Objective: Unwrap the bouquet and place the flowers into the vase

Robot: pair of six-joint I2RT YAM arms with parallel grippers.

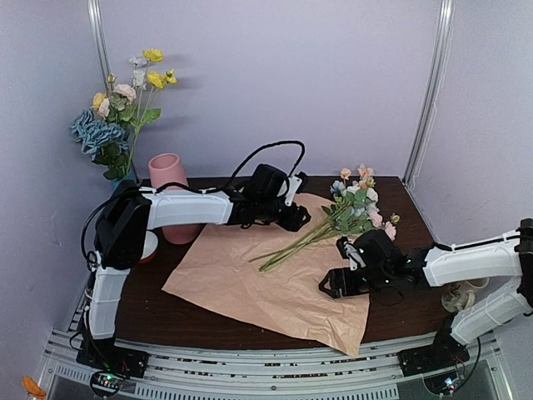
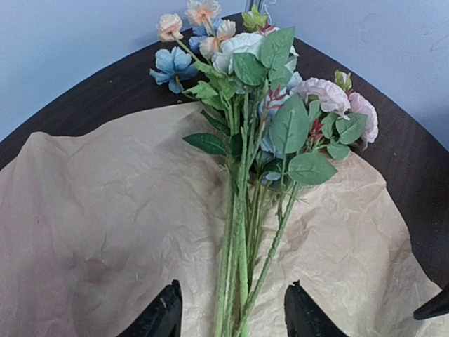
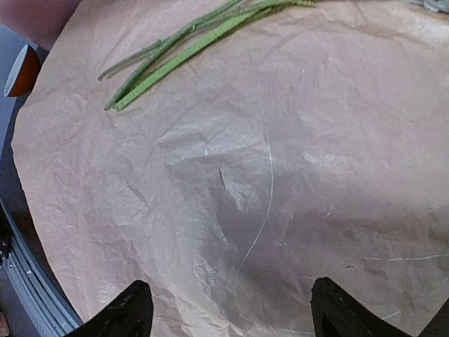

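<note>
The peach-beige paper (image 1: 250, 283) lies spread flat on the dark table, and the flowers (image 1: 358, 204) rest on it with blooms toward the back right and green stems (image 1: 291, 246) pointing front left. The pink vase (image 1: 171, 179) stands upright at the back left, behind my left arm. My left gripper (image 2: 231, 312) is open and straddles the stems (image 2: 245, 246), one finger on each side with gaps showing. The blooms (image 2: 273, 105) lie just beyond it. My right gripper (image 3: 228, 309) hangs open over bare paper (image 3: 280, 175), well short of the stem ends (image 3: 182, 49).
A bunch of yellow flowers with a blue hydrangea (image 1: 125, 108) stands in the back left corner. A small red-and-white bowl (image 1: 150, 246) sits under my left arm, beside the paper. A pale object (image 1: 462, 296) lies by my right arm. The paper's front corner reaches the table edge.
</note>
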